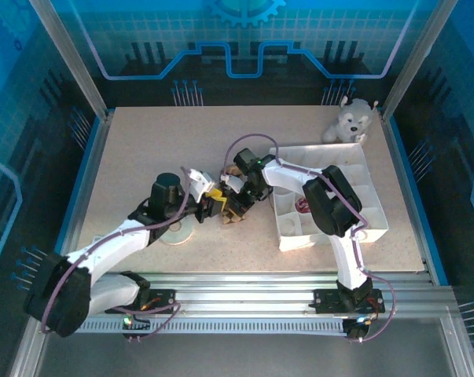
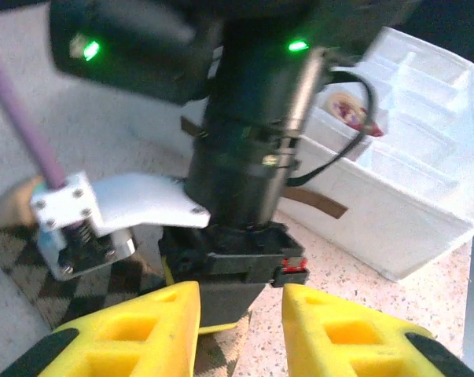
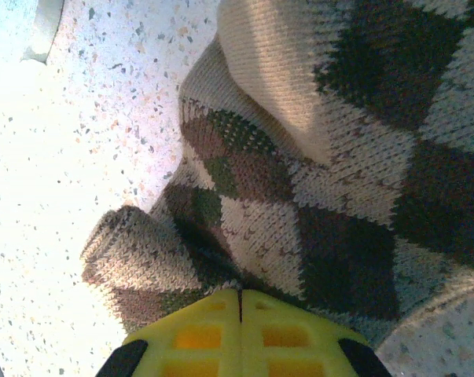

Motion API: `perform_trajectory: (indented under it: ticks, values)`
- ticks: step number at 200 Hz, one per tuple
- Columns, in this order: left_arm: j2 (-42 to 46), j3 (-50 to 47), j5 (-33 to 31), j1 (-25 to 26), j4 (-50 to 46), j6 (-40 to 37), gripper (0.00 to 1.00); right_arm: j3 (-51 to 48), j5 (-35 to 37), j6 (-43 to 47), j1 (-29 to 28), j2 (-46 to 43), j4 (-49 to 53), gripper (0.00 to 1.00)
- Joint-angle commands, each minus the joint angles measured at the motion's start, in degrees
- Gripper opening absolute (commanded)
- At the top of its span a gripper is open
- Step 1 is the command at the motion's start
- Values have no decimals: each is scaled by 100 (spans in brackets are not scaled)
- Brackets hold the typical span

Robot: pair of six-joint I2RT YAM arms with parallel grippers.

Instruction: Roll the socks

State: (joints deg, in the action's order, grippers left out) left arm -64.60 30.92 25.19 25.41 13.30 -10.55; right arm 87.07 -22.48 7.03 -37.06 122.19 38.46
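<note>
1. Table [image 1: 142, 149]: pale speckled top carrying everything below.
2. Tray [image 1: 376, 196]: white, divided into compartments, on the table's right half.
3. Left arm [image 1: 115, 243] and right arm [image 1: 331, 200]: both reach to the table's middle, where their tips meet.
4. Plush dog [image 1: 349, 122]: grey-white, sitting just beyond the tray's far edge.
5. Argyle sock [image 3: 339, 196]: brown-and-tan diamonds, flat on the table left of the tray, with one edge curled into a small roll.
6. Left gripper [image 2: 240, 314]: yellow fingers spread apart, empty, well above the sock, facing the right gripper.
7. Right gripper [image 3: 240, 314]: fingers pressed together, tips against the sock; pinched fabric cannot be told.
8. Striped sock [image 2: 348, 106]: tan and red, bundled in a compartment on the tray's left side.
</note>
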Motion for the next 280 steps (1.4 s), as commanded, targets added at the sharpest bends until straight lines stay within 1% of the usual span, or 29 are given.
perform_trajectory:
  ticks: [1, 12, 20, 31, 41, 56, 85, 101, 147, 194, 218, 237, 258, 266, 280]
  values:
    - [302, 16, -601, 517, -809, -2185, 36, -100, 464, -11, 14, 358, 487, 0]
    - [331, -51, -1002, 799, -956, -3063, 42, -111, 465, -5, 20, 357, 486, 0]
    - [243, -108, -1367, 946, -1018, -3580, 45, -127, 457, -7, 15, 365, 487, 0]
    - [19, -156, -1657, 969, -1073, -3962, 46, -134, 421, -7, 19, 379, 485, 0]
    - [-164, -147, -1726, 969, -1096, -4152, 46, -129, 399, -12, 14, 397, 496, 0]
    - [-380, -147, -1702, 1003, -895, -4285, 46, -137, 396, -10, 13, 402, 504, 0]
    - [-979, -17, -1898, 1071, -565, -4450, 46, -101, 372, -11, 18, 450, 539, 0]
    - [-1275, 35, -1902, 1080, -414, -4552, 46, -62, 367, -1, 21, 481, 575, 0]
    - [-1896, 200, -2010, 1078, -244, -4675, 46, -75, 320, 2, 47, 507, 591, 0]
    - [-2450, 321, -2324, 1080, -118, -4767, 44, -87, 235, 10, 78, 507, 627, 0]
    - [-2665, 323, -2505, 1076, -129, -4907, 38, -65, 171, 10, 103, 515, 671, 0]
    - [-2731, 327, -2550, 1080, -249, -4998, 27, -71, 1, -54, 166, 495, 659, 0]
    - [-2712, 408, -2448, 1063, -649, -4997, 0, -221, -287, -251, 305, 293, 383, 0]
    - [-2674, 445, -2295, 1031, -848, -4969, 0, -361, -400, -325, 360, 138, 146, 5]
    - [-2594, 534, -1895, 921, -1203, -4861, 0, -675, -531, -447, 444, -191, -342, 16]
